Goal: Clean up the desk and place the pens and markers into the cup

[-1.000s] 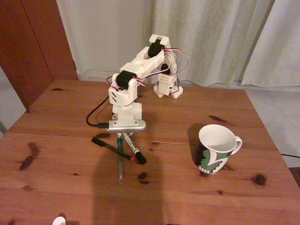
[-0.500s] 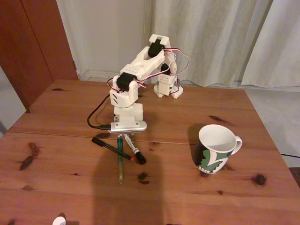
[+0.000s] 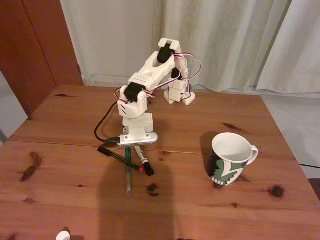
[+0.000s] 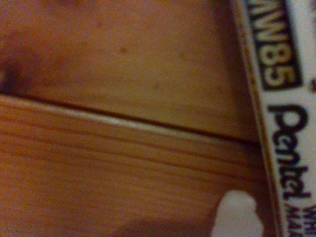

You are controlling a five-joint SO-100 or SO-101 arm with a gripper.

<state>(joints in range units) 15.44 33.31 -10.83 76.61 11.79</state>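
My gripper sits low over the white marker; I cannot tell its opening. Closing off-centre could skid the marker into the crossed green pen.

Beneath my fingers the desk is reddish-brown pine with dark knots; just below my fingers lie a white marker with black cap and black print, a green pen, a black pen tipped red; off to my side the cup is white with a dark blue and green pattern.
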